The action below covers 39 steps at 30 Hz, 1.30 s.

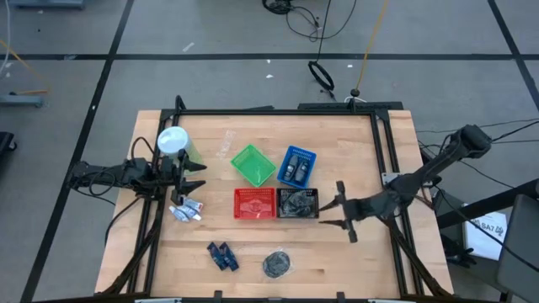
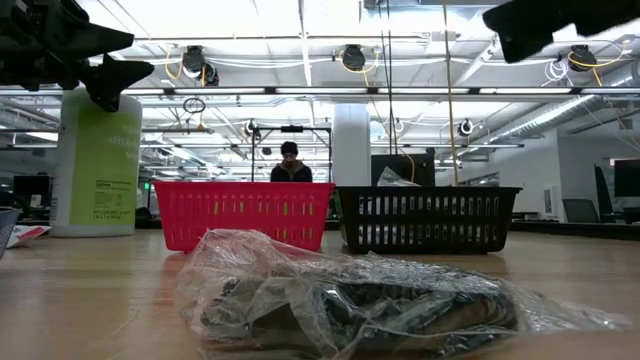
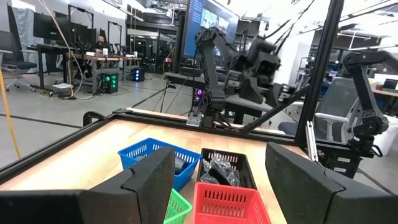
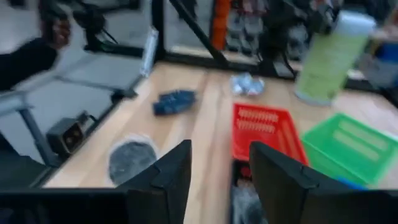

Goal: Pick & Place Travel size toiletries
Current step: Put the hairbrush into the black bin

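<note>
Three toiletry lots remain loose on the bench point(image 1: 354, 261): the whitish tubes point(image 1: 187, 210) at about 9 o'clock, the dark blue pieces point(image 1: 222, 256) at 7 and the grey round packet point(image 1: 276, 263) at 6. The packet is judged light, crinkly and slippery in its clear wrap, best pinched across a bunched edge. The left gripper point(image 1: 195, 176) and right gripper point(image 1: 334, 212) hover empty, fingers apart.

Four mesh baskets on table: one green point(image 1: 253, 164), one blue point(image 1: 296, 166), one red point(image 1: 254, 203), one black point(image 1: 298, 203). One large green container with white lid point(image 1: 174, 143). Loose toiletries: one whitish tube bundle point(image 1: 187, 210), one dark blue bundle point(image 1: 223, 256), one grey round packet point(image 1: 276, 263). Two robot arms. One person point(image 2: 291, 163) in background.
</note>
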### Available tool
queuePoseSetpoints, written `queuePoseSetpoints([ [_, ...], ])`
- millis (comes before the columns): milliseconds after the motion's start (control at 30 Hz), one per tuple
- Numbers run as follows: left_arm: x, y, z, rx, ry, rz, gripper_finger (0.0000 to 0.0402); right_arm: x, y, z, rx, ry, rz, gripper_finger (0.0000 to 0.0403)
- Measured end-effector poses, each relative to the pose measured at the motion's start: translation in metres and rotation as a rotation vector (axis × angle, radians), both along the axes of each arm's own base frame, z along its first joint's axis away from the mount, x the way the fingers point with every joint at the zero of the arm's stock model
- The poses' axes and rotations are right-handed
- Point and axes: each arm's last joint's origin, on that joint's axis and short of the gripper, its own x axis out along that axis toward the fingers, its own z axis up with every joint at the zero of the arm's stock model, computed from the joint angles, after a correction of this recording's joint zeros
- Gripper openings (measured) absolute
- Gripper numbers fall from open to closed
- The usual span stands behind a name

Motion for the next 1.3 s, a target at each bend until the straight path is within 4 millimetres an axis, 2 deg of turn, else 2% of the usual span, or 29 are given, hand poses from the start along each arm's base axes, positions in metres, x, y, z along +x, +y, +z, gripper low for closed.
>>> queuePoseSetpoints([
  [100,0.0,0.0,0.0,0.0,0.001,0.0,0.0248,0.004,0.005,-0.014,0.011,-0.049,0.056,0.0151],
  [200,0.0,0.0,0.0,0.0,0.0,0.0,0.0248,0.019,0.017,-0.02,-0.002,0.008,0.063,0.0172],
  [367,0.0,0.0,0.0,0.0,0.001,0.0,0.0248,0.066,0.051,-0.019,-0.078,0.193,0.148,0.0228],
  [500,0.0,0.0,0.0,0.0,0.0,0.0,0.0248,0.103,0.079,-0.03,-0.136,0.36,0.223,0.026],
  [633,0.0,0.0,0.0,0.0,0.0,0.0,0.0248,0.134,0.096,-0.049,-0.177,0.469,0.259,0.0271],
  [767,0.0,0.0,0.0,0.0,0.0,0.0,0.0248,0.156,0.103,-0.065,-0.182,0.512,0.282,0.0269],
  [1067,0.0,0.0,0.0,0.0,0.0,0.0,0.0248,0.166,0.103,-0.099,-0.198,0.589,0.28,0.0255],
  [1300,0.0,0.0,0.0,0.0,0.0,0.0,0.0248,0.166,0.1,-0.105,-0.194,0.625,0.262,0.0228],
])
